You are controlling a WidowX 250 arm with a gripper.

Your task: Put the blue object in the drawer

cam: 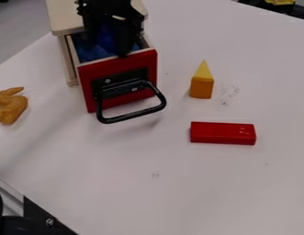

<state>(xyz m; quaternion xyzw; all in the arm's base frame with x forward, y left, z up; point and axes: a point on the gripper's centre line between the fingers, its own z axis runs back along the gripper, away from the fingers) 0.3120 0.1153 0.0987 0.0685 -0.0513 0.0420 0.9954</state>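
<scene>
Gripper (109, 43) hung low over open red-fronted drawer (117, 64); blue object (105, 39) lay right at/under it, w/in drawer walls, long axis unclear. Couldn't tell grip state, or if obj. was held. Next move prob. needed vert. motion, little sideways.

I log the blue object (105, 37) as partly hidden by the gripper (109, 46) (object outline: unreadable). The top edge cuts off the arm (108, 7).
</scene>
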